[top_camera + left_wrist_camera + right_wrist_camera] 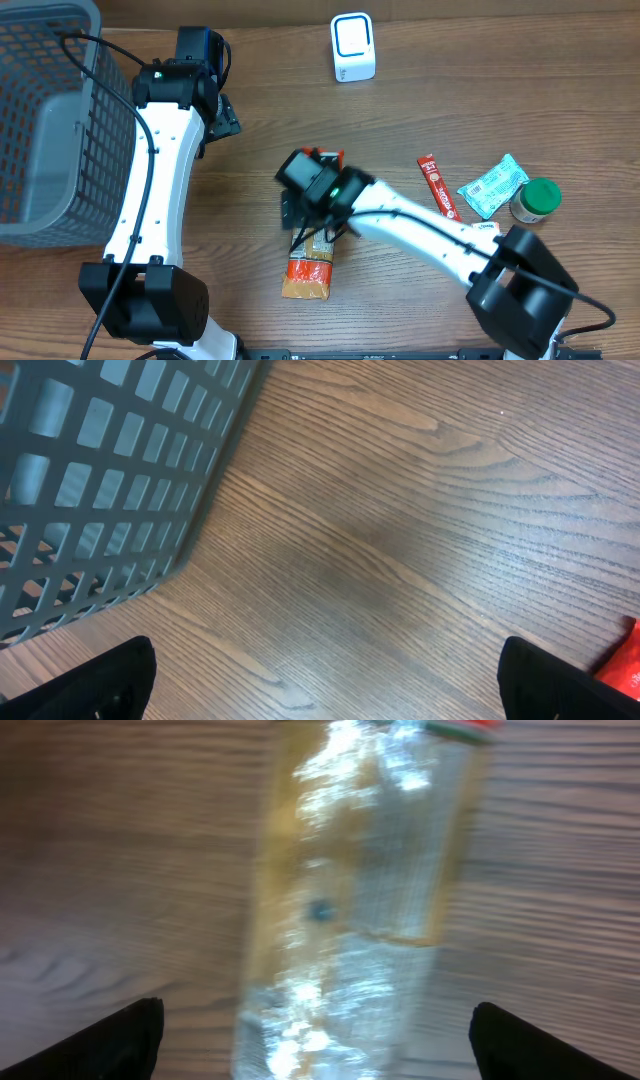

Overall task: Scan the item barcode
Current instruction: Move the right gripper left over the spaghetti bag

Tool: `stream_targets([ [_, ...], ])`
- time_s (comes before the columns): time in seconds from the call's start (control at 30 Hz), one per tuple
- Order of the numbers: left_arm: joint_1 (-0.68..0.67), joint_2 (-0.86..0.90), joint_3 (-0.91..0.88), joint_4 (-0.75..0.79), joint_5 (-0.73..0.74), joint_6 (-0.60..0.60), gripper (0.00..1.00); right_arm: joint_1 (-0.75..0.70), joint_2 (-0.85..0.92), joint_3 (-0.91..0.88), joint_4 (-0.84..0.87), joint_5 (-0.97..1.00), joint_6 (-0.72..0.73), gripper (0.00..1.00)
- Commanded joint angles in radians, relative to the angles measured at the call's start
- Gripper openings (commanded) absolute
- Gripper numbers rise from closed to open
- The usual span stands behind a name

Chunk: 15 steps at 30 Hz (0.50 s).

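An orange and red snack packet (pixel 308 275) lies flat on the wooden table near the middle. In the right wrist view the same packet (pixel 360 890) shows blurred and shiny, running lengthwise between my fingers. My right gripper (pixel 312 222) (pixel 320 1045) hovers over the packet's upper end. It is open, with a fingertip (pixel 130 1040) wide of the packet on each side and nothing gripped. My left gripper (pixel 222 115) (pixel 325 680) is open over bare wood beside the basket, holding nothing. A white barcode scanner (pixel 352 47) stands at the back centre.
A grey mesh basket (pixel 40 120) (pixel 100 460) fills the far left. At the right lie a red stick packet (pixel 436 186), a white-green sachet (pixel 492 186) and a green-lidded jar (pixel 537 200). A red edge (pixel 622 665) shows at the left wrist view's right border.
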Motion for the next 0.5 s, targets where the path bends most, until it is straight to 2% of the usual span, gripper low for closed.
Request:
stream_targets([
  [0.0,-0.007,-0.007,0.013,0.001,0.001,-0.003,1.00,0.071,0.000,-0.002,0.043,0.052,0.033,0.71],
  [0.07,-0.007,-0.007,0.013,0.001,0.001,-0.003,1.00,0.102,0.000,-0.002,0.068,0.052,0.033,0.36],
  [0.17,-0.007,-0.007,0.013,0.001,0.001,-0.003,1.00,0.141,0.001,-0.002,0.095,0.052,0.034,0.08],
  [0.2,-0.007,-0.007,0.013,0.001,0.001,-0.003,0.99,0.151,0.001,-0.002,0.101,0.052,0.034,0.04],
  [0.47,-0.007,-0.007,0.013,0.001,0.001,-0.003,1.00,0.173,0.072,-0.002,0.124,0.024,0.034,0.04],
])
